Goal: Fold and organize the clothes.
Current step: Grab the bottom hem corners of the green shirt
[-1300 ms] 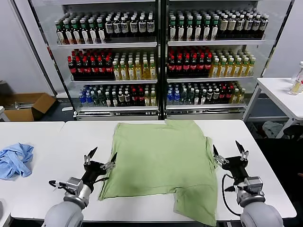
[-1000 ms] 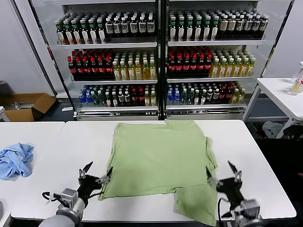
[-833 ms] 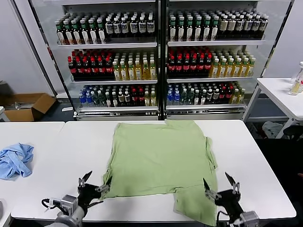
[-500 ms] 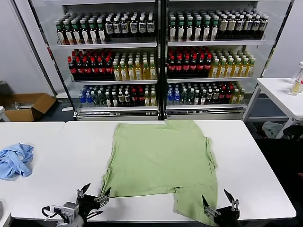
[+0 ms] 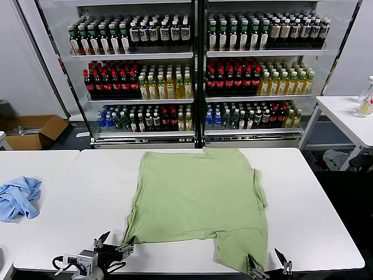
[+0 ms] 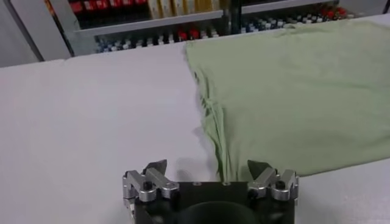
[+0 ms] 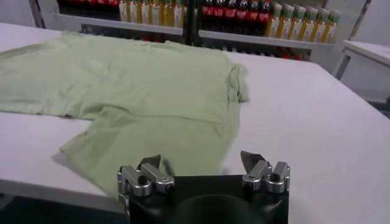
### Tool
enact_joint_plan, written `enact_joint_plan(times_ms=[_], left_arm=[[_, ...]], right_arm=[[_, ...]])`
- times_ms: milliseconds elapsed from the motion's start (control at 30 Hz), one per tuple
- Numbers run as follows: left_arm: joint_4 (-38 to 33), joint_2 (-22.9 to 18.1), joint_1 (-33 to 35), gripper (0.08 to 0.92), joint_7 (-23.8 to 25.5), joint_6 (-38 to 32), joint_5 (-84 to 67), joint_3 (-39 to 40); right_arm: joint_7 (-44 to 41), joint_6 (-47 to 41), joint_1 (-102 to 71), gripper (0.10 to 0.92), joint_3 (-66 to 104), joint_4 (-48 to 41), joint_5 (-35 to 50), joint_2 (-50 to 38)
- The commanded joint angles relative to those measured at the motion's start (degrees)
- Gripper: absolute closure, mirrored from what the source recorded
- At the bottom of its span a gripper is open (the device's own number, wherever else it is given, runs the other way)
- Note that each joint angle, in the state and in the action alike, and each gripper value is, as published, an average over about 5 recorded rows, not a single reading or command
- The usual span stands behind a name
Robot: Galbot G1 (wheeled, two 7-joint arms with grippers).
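Both tools [image 6: 207, 173] [image 7: 201, 164] wide open, empty

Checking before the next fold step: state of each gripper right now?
Left gripper: jaws open, empty, at the table's near edge by the green shirt.
Right gripper: jaws open, empty, at the shirt's near corner.

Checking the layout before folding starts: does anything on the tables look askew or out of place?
The green shirt lies unevenly: its near right part hangs lower than the rest, reaching the table's front edge. A crumpled blue cloth sits apart on the left table. Nothing looks spilled or damaged.
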Motion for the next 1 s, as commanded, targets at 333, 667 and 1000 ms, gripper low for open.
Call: enact_joint_plan(times_ms=[333, 667, 1000], left_arm=[[1.3, -1.3, -0.3, 0.466, 0.3, 0.2, 1.4, 1.2], [1.5, -2.4, -0.3, 0.761, 1.1, -0.6, 2.1, 2.1], [-2.8, -0.7, 1.3, 0.920, 2.0, -2.2, 1.4, 0.7]], right_arm=[[0.5, -1.4, 2.7, 0.509, -3.1, -2.1, 3.7, 0.2], [0.0, -1.8, 4.0, 0.804, -3.0, -1.7, 6.8, 0.4], [-3.2, -2.6, 1.7, 0.911, 3.1, 3.6, 9.6, -1.1]])
